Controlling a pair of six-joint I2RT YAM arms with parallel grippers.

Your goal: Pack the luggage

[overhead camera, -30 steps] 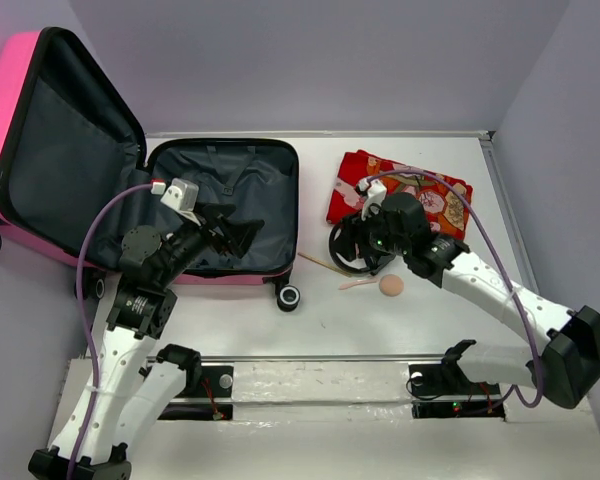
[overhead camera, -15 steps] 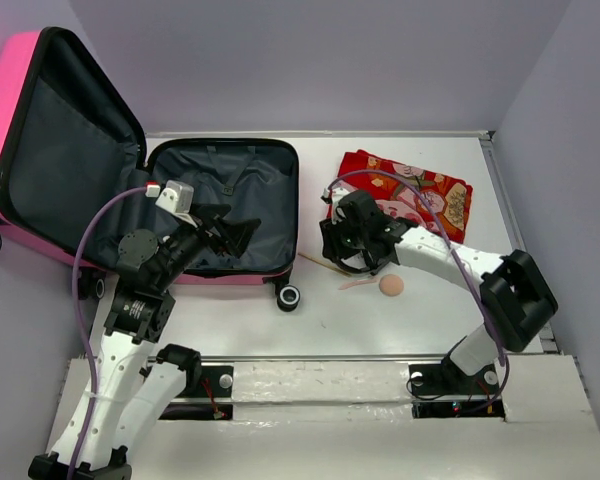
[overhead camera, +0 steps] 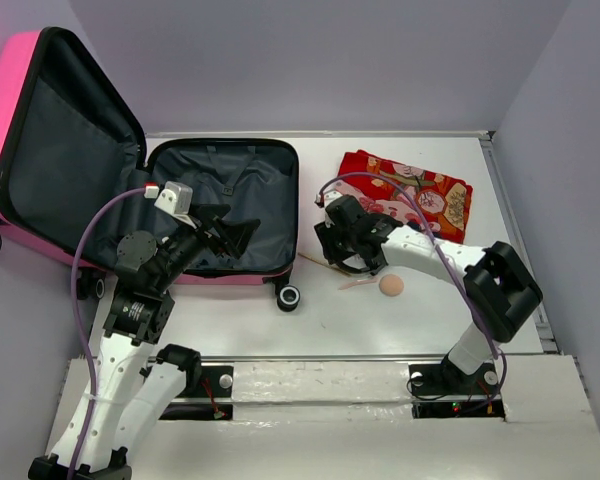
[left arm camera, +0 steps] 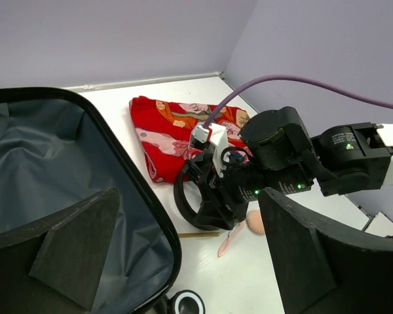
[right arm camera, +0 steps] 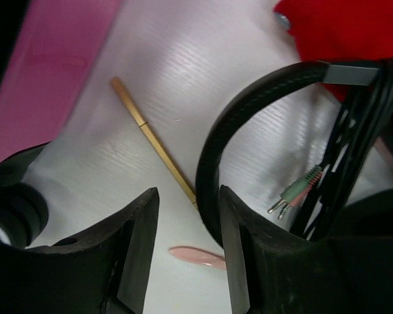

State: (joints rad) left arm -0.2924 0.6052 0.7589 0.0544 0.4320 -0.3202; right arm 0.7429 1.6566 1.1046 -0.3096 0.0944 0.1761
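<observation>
The pink luggage [overhead camera: 220, 279] lies open at the left, its dark grey lining showing and its lid [overhead camera: 60, 150] standing up. My left gripper [overhead camera: 235, 228] hangs open and empty over the base, near its right rim [left arm camera: 128, 170]. My right gripper [overhead camera: 342, 250] is open and low over black headphones [overhead camera: 352, 266], right of the suitcase. In the right wrist view the headband [right arm camera: 213, 163] runs between the fingers, close against the right finger [right arm camera: 242, 261]. The red cartoon cloth [overhead camera: 405, 195] lies behind the headphones.
A gold stick [overhead camera: 318, 262], a pink spoon-like piece [overhead camera: 358, 284] and a peach round pad [overhead camera: 391, 286] lie beside the headphones. A cable with green and pink plugs [right arm camera: 295, 193] hangs by the band. A caster wheel [overhead camera: 288, 297] sticks out at the suitcase's corner.
My right gripper has moved left from above the cloth's edge and dropped over the headphones, and the arm's elbow has swung in. The left arm has hardly moved.
</observation>
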